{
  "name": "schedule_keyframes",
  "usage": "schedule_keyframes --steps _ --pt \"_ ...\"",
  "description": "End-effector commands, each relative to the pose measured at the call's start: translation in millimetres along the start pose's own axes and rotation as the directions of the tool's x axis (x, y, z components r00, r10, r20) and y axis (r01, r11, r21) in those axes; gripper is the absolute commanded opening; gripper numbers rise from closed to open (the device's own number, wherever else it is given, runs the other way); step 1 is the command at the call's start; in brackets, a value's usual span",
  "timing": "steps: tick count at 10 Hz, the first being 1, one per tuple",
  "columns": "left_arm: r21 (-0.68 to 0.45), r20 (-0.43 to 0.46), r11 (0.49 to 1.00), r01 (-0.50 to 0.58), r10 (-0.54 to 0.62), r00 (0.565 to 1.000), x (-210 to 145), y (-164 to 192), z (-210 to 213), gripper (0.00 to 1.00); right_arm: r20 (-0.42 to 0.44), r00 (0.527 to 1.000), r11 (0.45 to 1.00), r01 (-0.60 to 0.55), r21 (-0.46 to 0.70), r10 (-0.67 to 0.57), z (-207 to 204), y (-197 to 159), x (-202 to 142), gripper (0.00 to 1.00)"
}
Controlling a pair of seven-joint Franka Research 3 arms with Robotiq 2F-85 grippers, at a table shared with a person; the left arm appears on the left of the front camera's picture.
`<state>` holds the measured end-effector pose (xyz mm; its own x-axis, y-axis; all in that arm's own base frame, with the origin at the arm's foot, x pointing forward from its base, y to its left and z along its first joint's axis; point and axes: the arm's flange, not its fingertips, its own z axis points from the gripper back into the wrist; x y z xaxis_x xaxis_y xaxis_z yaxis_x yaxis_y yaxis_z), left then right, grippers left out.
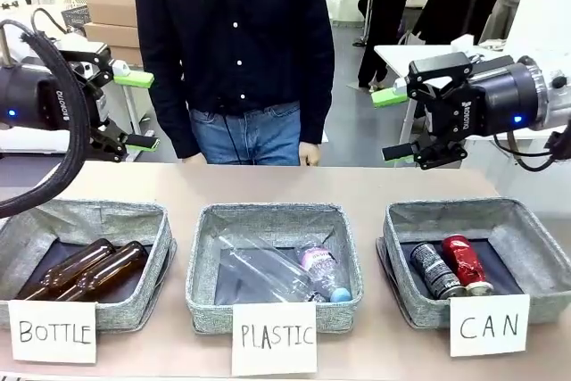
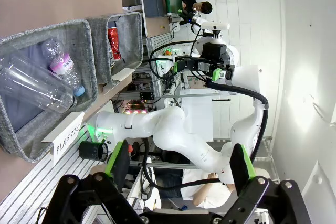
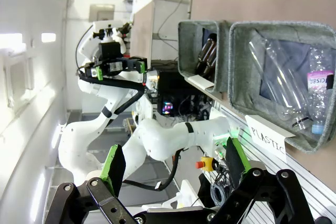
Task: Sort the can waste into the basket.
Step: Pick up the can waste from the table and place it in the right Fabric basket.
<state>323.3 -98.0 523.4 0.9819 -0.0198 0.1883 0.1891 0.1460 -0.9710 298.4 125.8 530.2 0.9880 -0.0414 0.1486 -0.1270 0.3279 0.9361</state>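
Two cans lie side by side on the dark floor of the grey basket (image 1: 473, 211) at the right, behind the white "CAN" card (image 1: 489, 326): a red can (image 1: 466, 263) and a dark can (image 1: 434, 269). My right gripper (image 1: 393, 124) hangs open and empty above the table behind that basket, its fingers pointing left. At the far left, my left gripper (image 1: 138, 111) is also open and empty, its fingers pointing right. In the left wrist view my open left gripper (image 2: 178, 171) is well away from the red can (image 2: 113, 43) in the far basket (image 2: 128, 30). The right wrist view shows my right gripper (image 3: 173, 163) open.
A like bin (image 1: 89, 213) carded "BOTTLE" holds brown glass bottles (image 1: 85, 269). The middle bin (image 1: 277, 212), carded "PLASTIC", holds clear plastic bottles (image 1: 285, 274). A person (image 1: 241, 42) stands at the table's far edge with hands down. Bare tabletop (image 1: 268, 185) lies behind the bins.
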Motion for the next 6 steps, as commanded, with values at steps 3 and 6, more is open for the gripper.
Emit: schedule_keyframes --steps 3,6 --pt "-0.019 0.012 1.000 -0.010 0.010 1.000 0.5 -5.3 -1.2 1.00 0.003 1.000 1.000 -0.008 -0.015 0.008 0.0 -2.8 0.4 1.00" --pt "-0.019 0.012 1.000 -0.010 0.010 1.000 0.5 -5.3 -1.2 1.00 0.003 1.000 1.000 -0.008 -0.015 0.008 0.0 -2.8 0.4 1.00"
